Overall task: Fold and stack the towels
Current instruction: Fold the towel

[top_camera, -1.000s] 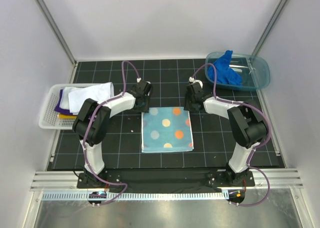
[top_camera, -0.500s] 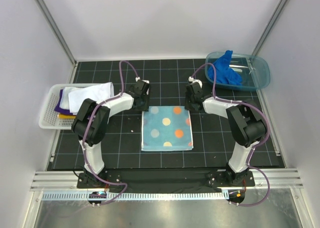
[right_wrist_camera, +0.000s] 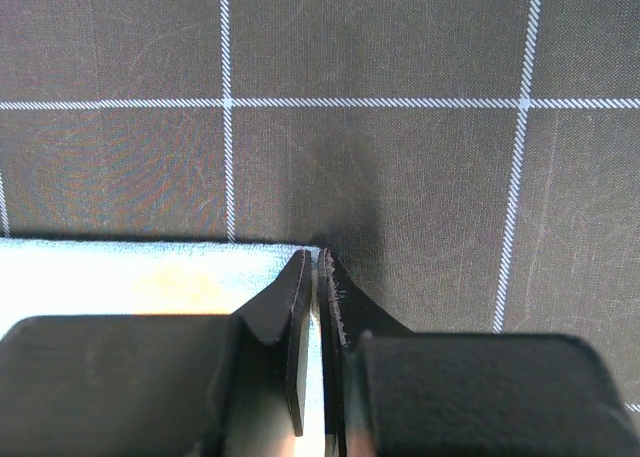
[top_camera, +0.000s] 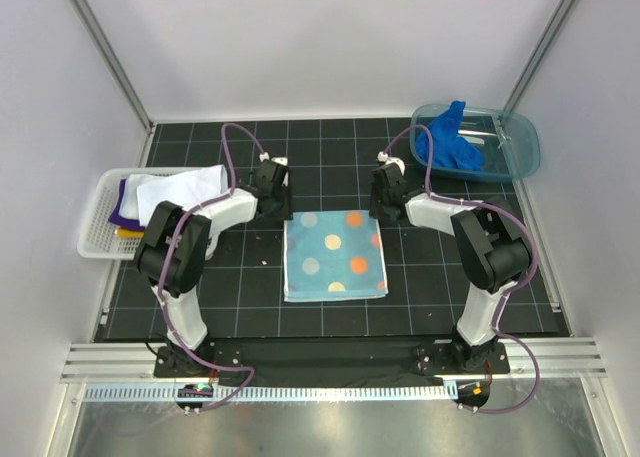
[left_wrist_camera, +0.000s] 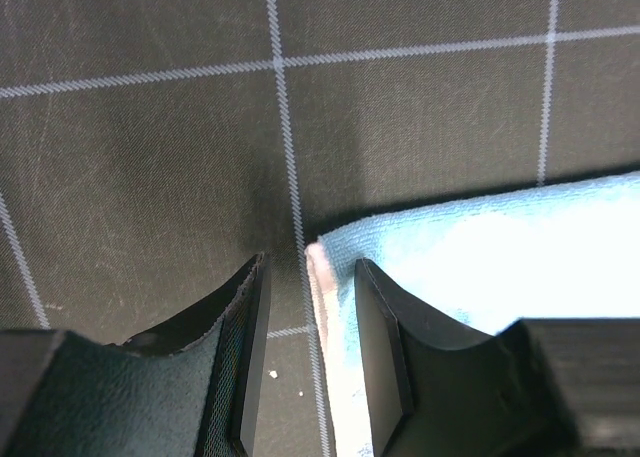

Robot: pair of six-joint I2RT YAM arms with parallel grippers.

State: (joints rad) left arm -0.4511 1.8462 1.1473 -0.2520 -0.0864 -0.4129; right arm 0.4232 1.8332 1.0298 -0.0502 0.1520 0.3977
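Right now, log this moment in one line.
spotted towel: flat on mat | left gripper: open, straddling far-left corner | right gripper: shut on far-right corner | lift: not yet

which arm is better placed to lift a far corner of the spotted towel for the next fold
Right. The right pincer is closed on the far right corner of the spotted towel, ready to lift. The left pincer stands open astride the far left corner and must close first.
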